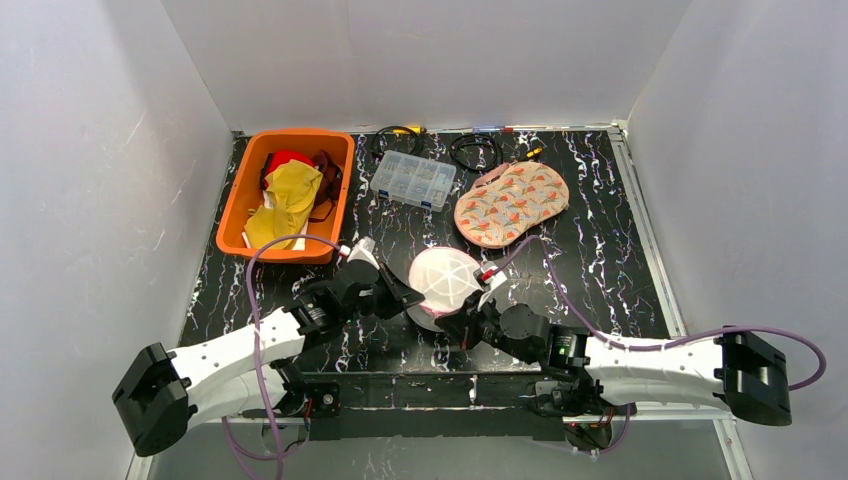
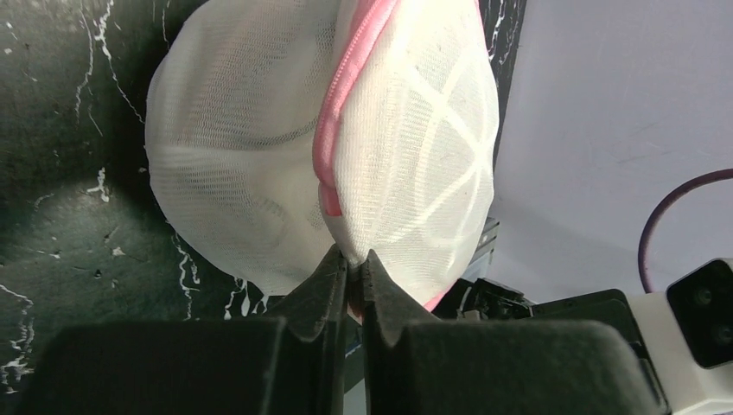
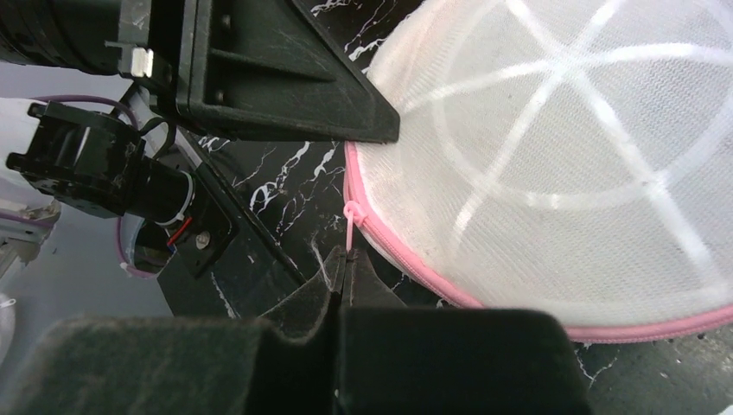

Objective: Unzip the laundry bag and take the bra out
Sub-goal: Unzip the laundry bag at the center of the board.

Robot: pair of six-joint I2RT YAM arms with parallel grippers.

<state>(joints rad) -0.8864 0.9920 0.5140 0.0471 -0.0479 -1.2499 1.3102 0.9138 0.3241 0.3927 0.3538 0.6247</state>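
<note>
The black marbled table (image 1: 600, 270) stood inside white walls (image 1: 430, 50). The laundry bag (image 1: 445, 278) sat near its front edge between my two low, inward-reaching arms. My left jaws pinched its mesh beside the pink zipper (image 2: 333, 130). My right jaws gripped the zipper pull (image 3: 349, 226).

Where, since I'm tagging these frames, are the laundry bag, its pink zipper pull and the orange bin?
laundry bag (image 1: 445, 278), top external view, on its white mesh dome.
pink zipper pull (image 3: 349, 229), right wrist view, on the thin hanging tab.
orange bin (image 1: 237, 200), top external view, on its left wall.
</note>
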